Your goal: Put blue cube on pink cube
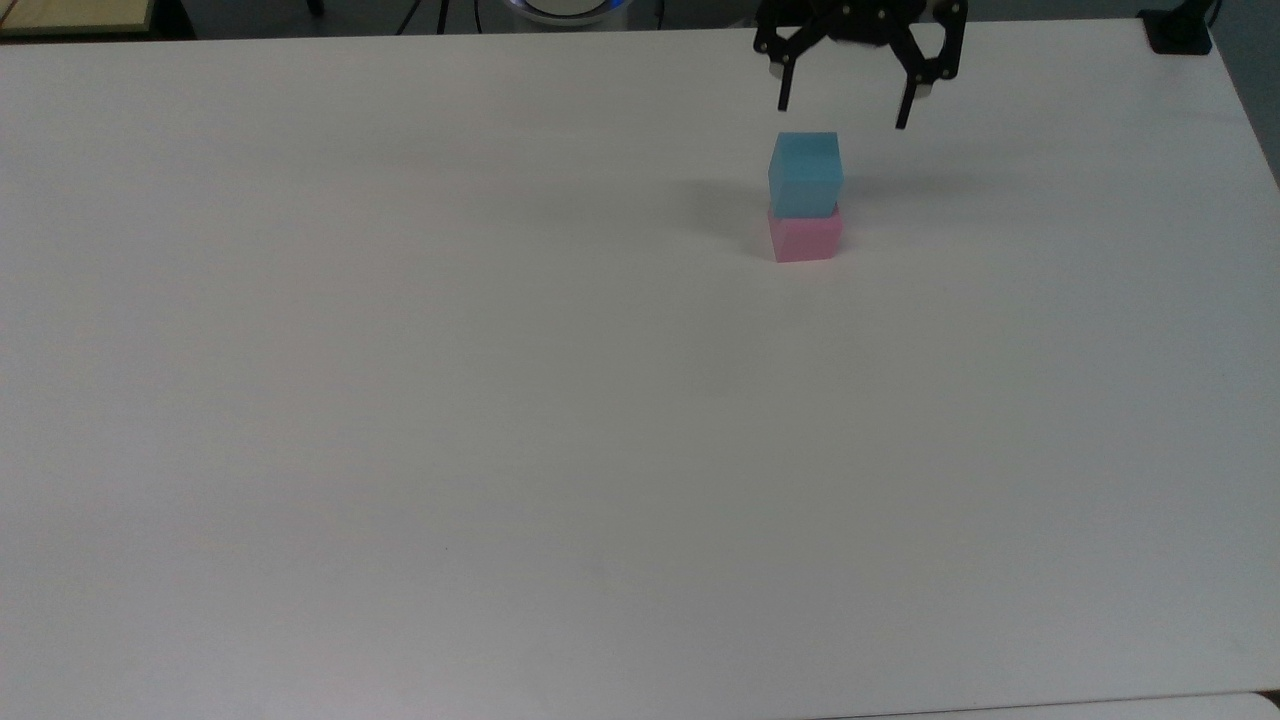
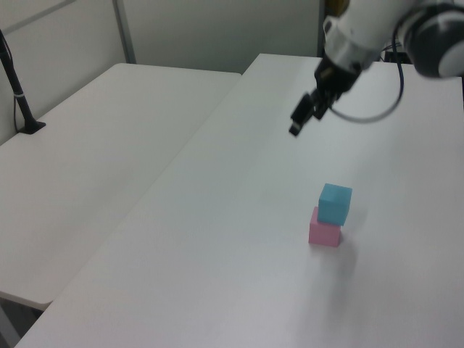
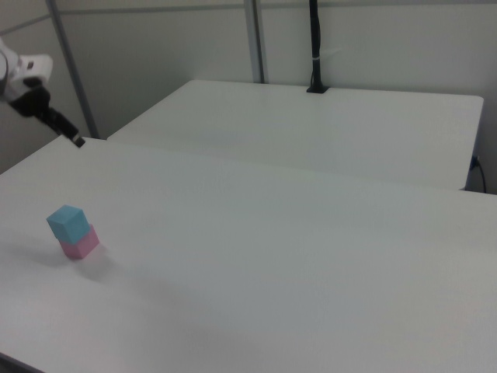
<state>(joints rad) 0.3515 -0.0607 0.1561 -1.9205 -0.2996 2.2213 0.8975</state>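
Observation:
The blue cube (image 1: 805,173) rests on top of the pink cube (image 1: 805,238) on the white table, slightly twisted against it. The same stack stands at the left view's right, blue cube (image 2: 335,203) over pink cube (image 2: 324,233), and at the right view's left, blue cube (image 3: 68,223) over pink cube (image 3: 80,242). My gripper (image 1: 843,112) hangs open and empty well above the stack, at the top view's upper edge. It is also high up in the left view, gripper (image 2: 300,122), and at the right view's far left, gripper (image 3: 71,138).
The stack stands on a wide white table (image 1: 500,400). A second white table (image 2: 94,152) adjoins it, with a black post (image 2: 18,94) clamped to its far side. A black clamp (image 1: 1178,30) sits at the table's corner.

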